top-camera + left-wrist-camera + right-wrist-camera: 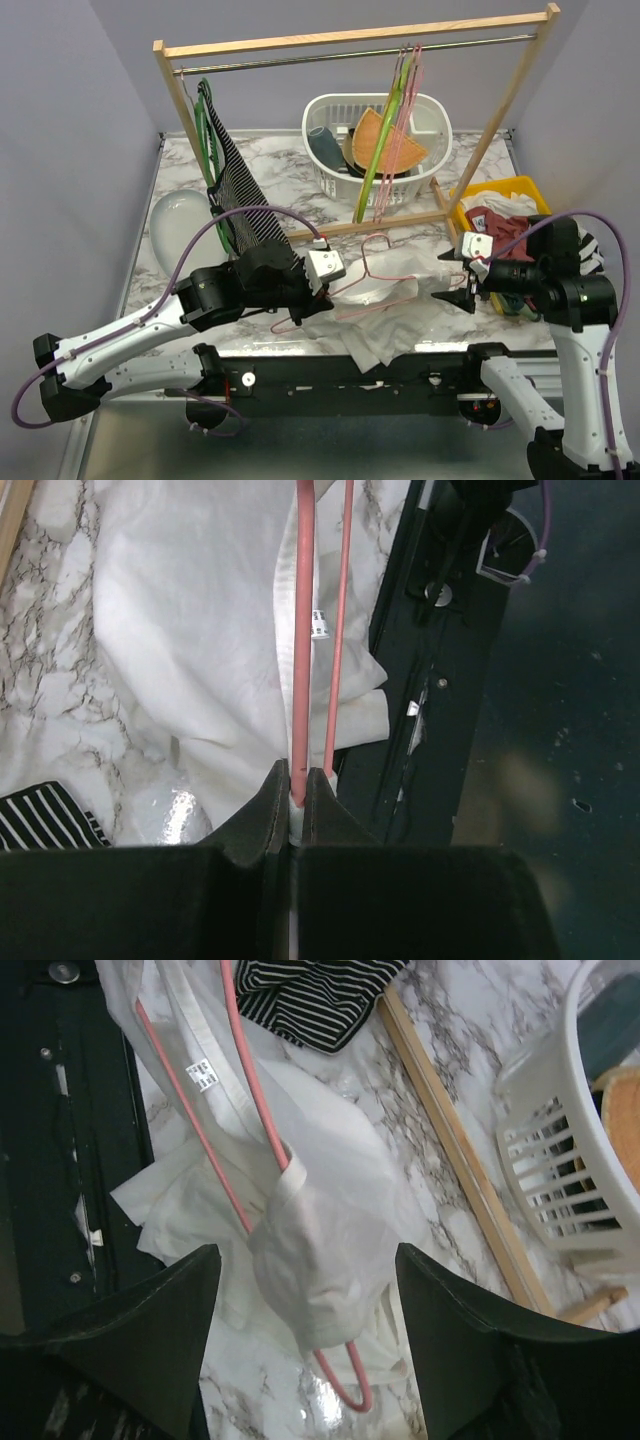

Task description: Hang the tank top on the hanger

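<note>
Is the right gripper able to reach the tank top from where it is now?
Probably yes: the right gripper is open above the tank top, which is looped on the hanger, with nothing between them.

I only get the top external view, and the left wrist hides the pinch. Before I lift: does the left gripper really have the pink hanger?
Observer: Yes. The left wrist view shows the left gripper shut on the hanger, with two pink wires running away from its fingers.
Operator: And the right gripper, is it gripping any cloth?
Observer: No. In its own wrist view the right gripper is wide open above the cloth, with nothing pinched.
Operator: Is any of the garment on the wire?
Observer: The right wrist view shows one white band of the tank top lapped over a hanger wire. The rest lies bunched around it on the table.
</note>
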{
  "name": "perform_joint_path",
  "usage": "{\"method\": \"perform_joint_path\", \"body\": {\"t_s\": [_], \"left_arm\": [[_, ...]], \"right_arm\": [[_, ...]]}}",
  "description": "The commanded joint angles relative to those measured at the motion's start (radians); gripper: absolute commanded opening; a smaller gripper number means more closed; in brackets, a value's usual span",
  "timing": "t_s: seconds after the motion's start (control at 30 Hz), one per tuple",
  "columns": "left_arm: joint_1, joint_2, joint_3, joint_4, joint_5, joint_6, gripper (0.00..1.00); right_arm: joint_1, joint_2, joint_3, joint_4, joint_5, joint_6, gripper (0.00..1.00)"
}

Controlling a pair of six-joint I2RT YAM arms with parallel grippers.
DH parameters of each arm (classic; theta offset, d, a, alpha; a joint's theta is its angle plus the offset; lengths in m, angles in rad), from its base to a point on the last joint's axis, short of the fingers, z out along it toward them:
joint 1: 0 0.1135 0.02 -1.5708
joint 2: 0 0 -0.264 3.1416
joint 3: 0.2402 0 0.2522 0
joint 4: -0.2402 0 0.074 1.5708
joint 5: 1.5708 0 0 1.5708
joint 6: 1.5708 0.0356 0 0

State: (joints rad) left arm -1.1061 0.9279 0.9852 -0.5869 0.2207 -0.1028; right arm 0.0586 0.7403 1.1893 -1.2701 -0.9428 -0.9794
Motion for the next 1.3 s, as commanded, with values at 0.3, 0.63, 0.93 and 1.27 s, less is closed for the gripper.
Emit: {"method": "perform_joint_path", "body": {"t_s": [0.3, 0.63, 0.93, 1.27], "left_arm": [[0.002, 0.02, 0.142, -0.06, 0.048, 0.063, 0.0], [0.002, 0.029, 0.233, -0.125, 0.0, 0.098, 0.0], [0.002, -0.04, 0.208, -0.241, 0.052, 0.221, 0.68], [0.002, -0.07, 0.159, -0.272, 0.085, 0.242, 0.69]], "right_arm": [[0.104, 0.16, 0.01, -0.255, -0.247, -0.252, 0.44], [0.165, 0.157, 0.019, -0.255, -0.255, -0.206, 0.0], [0.164, 0.154, 0.102, -0.255, -0.286, -0.183, 0.0], [0.164, 0.156, 0.078, -0.255, -0.294, -0.189, 0.0]]}}
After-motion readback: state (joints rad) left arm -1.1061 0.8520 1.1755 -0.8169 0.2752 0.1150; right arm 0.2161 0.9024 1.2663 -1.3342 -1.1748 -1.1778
